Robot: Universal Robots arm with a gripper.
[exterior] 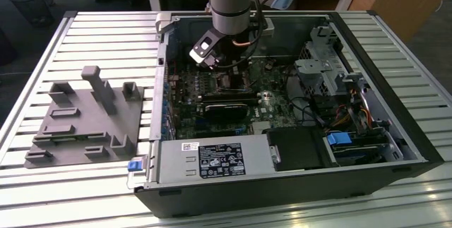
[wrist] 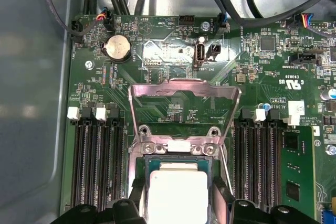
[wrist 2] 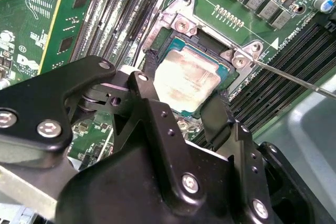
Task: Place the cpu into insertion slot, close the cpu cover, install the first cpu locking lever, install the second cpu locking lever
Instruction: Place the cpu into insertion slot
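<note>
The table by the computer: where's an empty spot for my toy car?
Bare slats: on the table between the grey tray and its near edge, and behind the tray. Inside the computer case it's crowded: cables, and the gripper at the cpu.

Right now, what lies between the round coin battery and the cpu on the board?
The cpu cover, swung up open, stands between the coin battery and the cpu; green board shows through its window. This shows in the first wrist view.

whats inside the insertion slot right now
The cpu lies in the insertion slot, silver face up, cpu cover raised. What lies under it is hidden; the hand covers one edge.
</note>
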